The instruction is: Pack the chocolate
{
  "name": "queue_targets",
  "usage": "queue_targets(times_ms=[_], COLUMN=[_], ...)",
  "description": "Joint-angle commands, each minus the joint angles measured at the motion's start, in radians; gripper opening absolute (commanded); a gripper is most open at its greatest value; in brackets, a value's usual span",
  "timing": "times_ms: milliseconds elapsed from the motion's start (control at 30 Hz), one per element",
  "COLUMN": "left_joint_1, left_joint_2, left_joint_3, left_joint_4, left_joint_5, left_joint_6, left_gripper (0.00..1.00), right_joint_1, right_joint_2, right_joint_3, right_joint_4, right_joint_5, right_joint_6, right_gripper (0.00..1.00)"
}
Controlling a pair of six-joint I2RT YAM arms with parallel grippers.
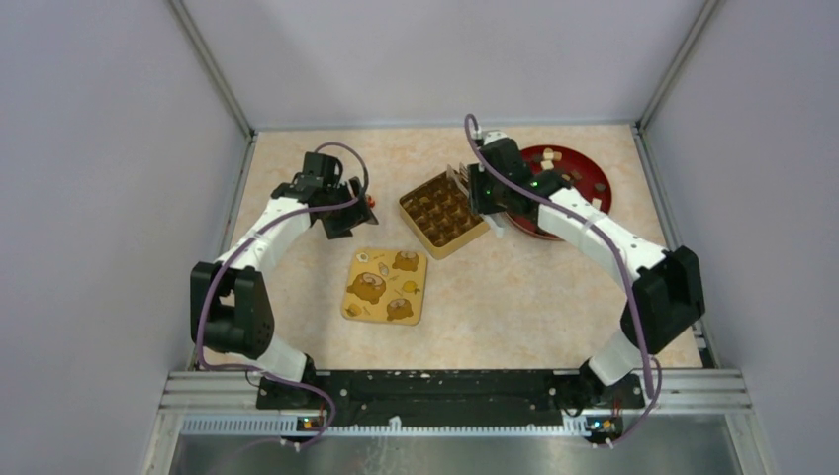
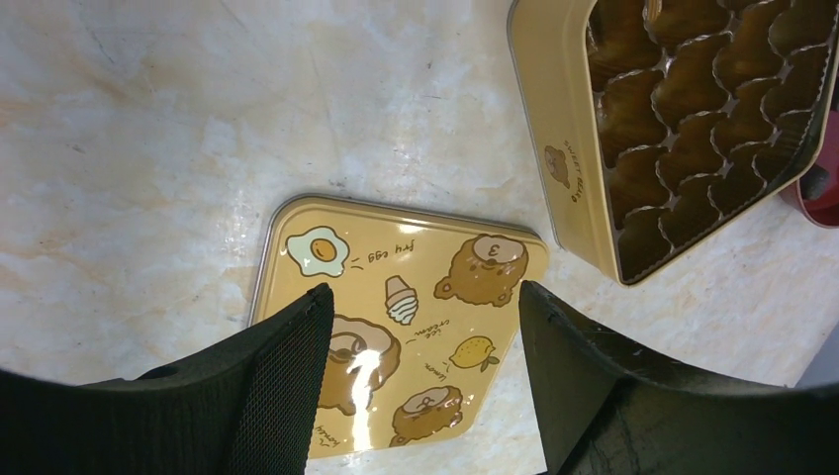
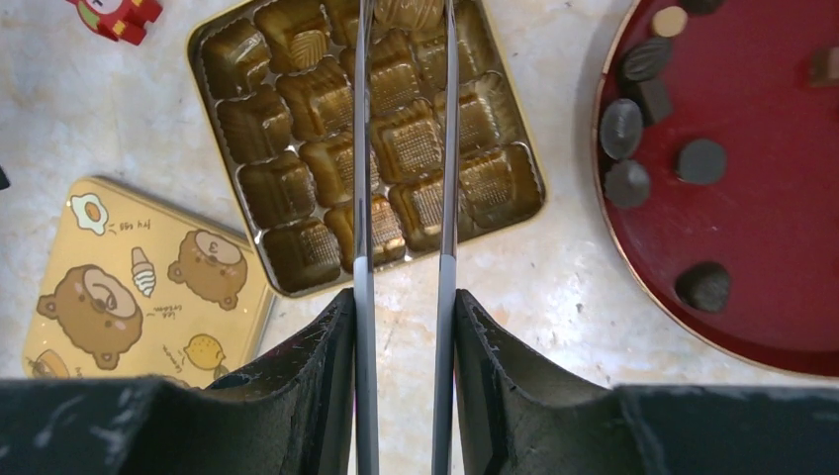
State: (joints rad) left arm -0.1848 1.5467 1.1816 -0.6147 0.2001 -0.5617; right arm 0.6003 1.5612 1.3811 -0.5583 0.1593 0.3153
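Dark chocolate (image 3: 621,129) lumps lie on the red plate (image 3: 772,198), with cream ones (image 1: 547,154) at its far side. The gold tin box (image 3: 539,183) of moulded cells stands left of the plate. My right gripper (image 3: 404,297) is shut on metal tongs (image 3: 363,148), which reach out over the box. A tan ribbed chocolate lump (image 3: 408,10) sits between their tips at the far row. My left gripper (image 2: 425,297) hangs open just beyond the yellow lid (image 2: 396,327), holding nothing. From above, the right gripper (image 1: 492,193) is between box (image 1: 408,210) and plate.
The yellow lid (image 1: 386,285) with cartoon pictures lies flat in front of the box. A small red-and-white toy figure (image 3: 117,15) lies beyond the lid, near the left gripper (image 1: 346,213). Grey walls close in the table on three sides.
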Motion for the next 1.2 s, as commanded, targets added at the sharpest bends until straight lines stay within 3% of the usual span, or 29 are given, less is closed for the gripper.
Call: queue_targets(times_ms=[0, 700, 967, 1167], left_joint_1=[0.007, 0.013, 0.015, 0.014], left_joint_2=[-0.051, -0.055, -0.071, -0.068], left_joint_3=[-0.006, -0.011, -0.018, -0.027], left_joint_4=[-0.015, -0.03, -0.02, -0.014], left_joint_5=[-0.042, -0.049, -0.046, -0.032], left_joint_6=[0.017, 0.042, 0.047, 0.044], left_gripper=[0.74, 0.73, 0.73, 0.73], right_joint_1=[0.026, 0.055, 0.071, 0.078], right_joint_2=[0.064, 0.198, 0.232, 0.23], right_joint_3=[0.085, 0.132, 0.172, 0.18], right_joint_4=[0.059, 0.081, 0.049, 0.035], right_joint_5=[-0.016, -0.054, -0.051, -0.045], right_joint_6=[-0.004, -0.011, -0.025, -0.026], right_gripper=[0.2, 0.25, 0.38, 0.4])
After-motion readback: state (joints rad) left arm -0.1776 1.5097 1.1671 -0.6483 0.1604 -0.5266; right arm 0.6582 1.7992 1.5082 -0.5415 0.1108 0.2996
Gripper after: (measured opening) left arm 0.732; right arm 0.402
